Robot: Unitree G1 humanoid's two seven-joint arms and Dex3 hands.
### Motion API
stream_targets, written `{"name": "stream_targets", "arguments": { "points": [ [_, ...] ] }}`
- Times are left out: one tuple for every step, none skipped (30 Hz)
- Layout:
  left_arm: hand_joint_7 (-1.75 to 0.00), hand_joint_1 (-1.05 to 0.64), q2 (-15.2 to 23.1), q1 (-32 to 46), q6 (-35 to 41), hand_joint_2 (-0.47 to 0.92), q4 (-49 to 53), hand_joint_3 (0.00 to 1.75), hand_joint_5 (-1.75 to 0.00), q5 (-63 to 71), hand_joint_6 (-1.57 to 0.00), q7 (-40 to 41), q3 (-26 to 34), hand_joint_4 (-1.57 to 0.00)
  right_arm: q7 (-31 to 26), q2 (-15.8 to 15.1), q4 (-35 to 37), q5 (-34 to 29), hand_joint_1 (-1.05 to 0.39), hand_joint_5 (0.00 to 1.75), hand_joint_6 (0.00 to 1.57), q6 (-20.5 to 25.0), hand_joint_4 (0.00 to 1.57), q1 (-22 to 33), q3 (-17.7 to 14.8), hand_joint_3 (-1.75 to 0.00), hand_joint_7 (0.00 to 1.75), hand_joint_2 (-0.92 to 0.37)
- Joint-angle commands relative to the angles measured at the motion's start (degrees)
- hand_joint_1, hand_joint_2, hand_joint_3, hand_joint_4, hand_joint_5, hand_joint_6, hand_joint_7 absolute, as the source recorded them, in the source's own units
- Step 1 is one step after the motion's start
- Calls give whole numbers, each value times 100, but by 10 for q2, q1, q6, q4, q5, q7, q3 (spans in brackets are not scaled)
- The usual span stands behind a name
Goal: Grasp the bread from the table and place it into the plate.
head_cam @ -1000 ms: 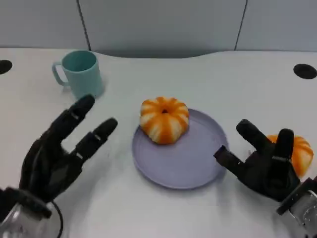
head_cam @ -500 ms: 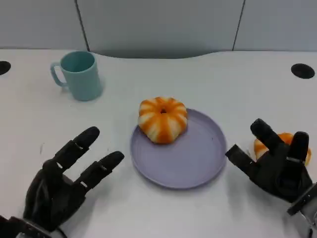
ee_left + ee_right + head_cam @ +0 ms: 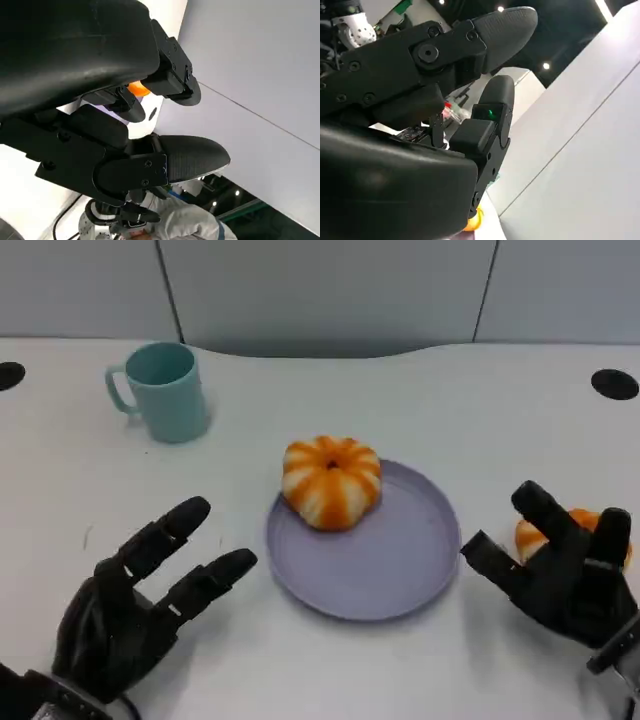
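A pumpkin-shaped bread (image 3: 332,480), striped orange and white, lies on the far left part of the lavender plate (image 3: 390,565) at the table's middle. A second orange bread (image 3: 540,533) sits on the table right of the plate, mostly hidden behind my right hand (image 3: 562,578). That hand hovers just in front of it, fingers spread and holding nothing. My left hand (image 3: 140,595) is near the front left, well apart from the plate, fingers spread and empty. A sliver of orange bread (image 3: 137,89) peeks between the left hand's fingers, and another bit of bread (image 3: 474,220) shows in the right wrist view.
A teal mug (image 3: 165,390) stands at the back left. Two dark round holes (image 3: 614,383) mark the white table's far corners. A grey wall panel runs behind the table. A person in white clothing (image 3: 187,224) is visible in the left wrist view.
My left hand has drawn back from beside the plate toward the near edge. My right hand has shifted slightly right and back, still in front of the second bread.
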Motion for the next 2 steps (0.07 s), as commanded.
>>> {"name": "stream_targets", "arguments": {
  "points": [
    [-10,-104,5,-10,-4,92,7,63,-42,6,-62,-8,5,-60,6,-15,18,-3,-58,131,92,-4,66,-18,-5,0,46,-89],
    [-11,-104,5,-12,-6,92,9,62,-43,8,-64,-5,5,-61,2,-16,19,-4,-57,129,94,-4,68,-19,-6,0,45,-89]
  ]
}}
